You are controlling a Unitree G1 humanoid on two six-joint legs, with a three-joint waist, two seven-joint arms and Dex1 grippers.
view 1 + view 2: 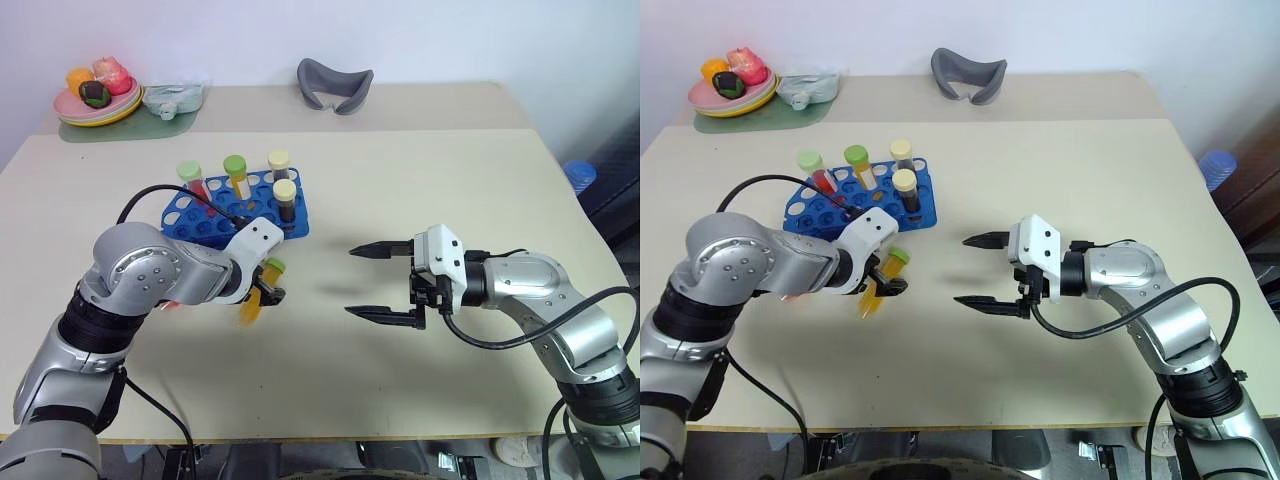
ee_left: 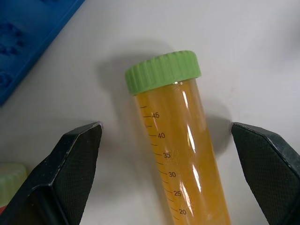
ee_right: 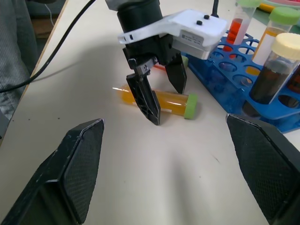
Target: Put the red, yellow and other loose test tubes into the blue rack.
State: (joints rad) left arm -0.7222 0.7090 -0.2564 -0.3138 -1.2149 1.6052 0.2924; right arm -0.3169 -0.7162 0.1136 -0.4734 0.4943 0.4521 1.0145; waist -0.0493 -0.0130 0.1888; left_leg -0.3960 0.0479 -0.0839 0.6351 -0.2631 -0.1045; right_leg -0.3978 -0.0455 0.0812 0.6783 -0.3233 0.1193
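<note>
A yellow tube (image 3: 157,99) with a ribbed green cap lies flat on the smooth beige bench (image 1: 420,190), just in front of the blue plastic rack (image 1: 238,211). The left tool (image 3: 159,96) stands over it, fingers released and straddling the clear graduated barrel. The right tool (image 1: 385,283), also released, is empty nearby. A stack of plates with toy food (image 1: 97,95) and a grey curved object (image 1: 334,84) sit at the far edge.
</note>
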